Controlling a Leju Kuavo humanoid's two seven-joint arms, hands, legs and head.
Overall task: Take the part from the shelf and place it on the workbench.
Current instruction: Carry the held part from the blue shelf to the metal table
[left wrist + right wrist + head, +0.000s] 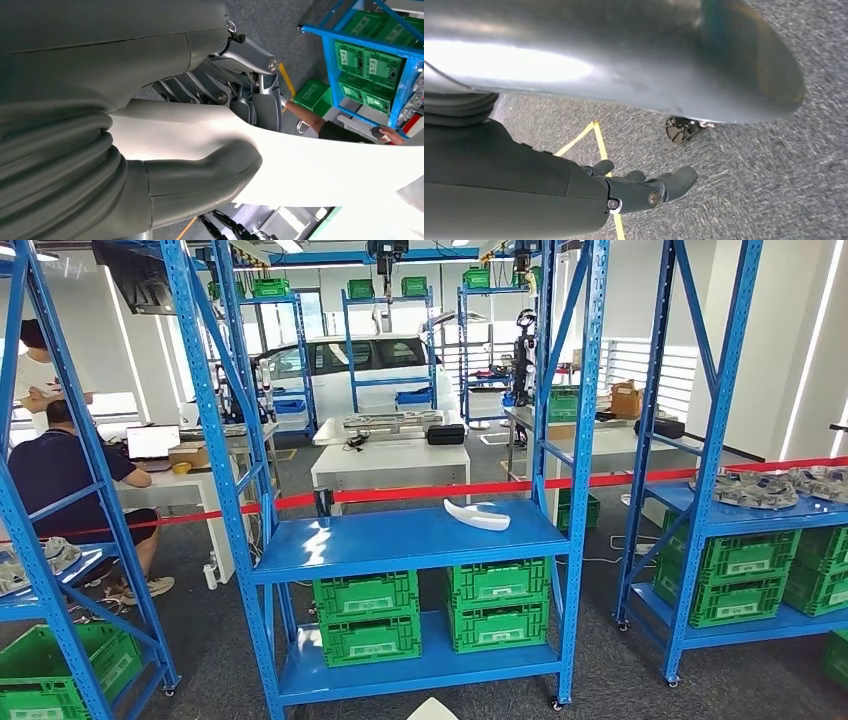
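Note:
In the left wrist view my left hand grips a long, white, curved part; the thick thumb presses on one face and the darker fingers hold the other. A white tip pokes into the head view at the bottom edge. Another white curved part lies on the middle level of the blue shelf straight ahead, toward its right side. My right hand hangs over the grey floor, its fingers loosely extended and holding nothing.
Green crates fill the shelf's lower level. A red barrier tape runs behind it, with white tables and a white car beyond. A person sits at a desk on the left. The right-hand blue shelf carries metal parts.

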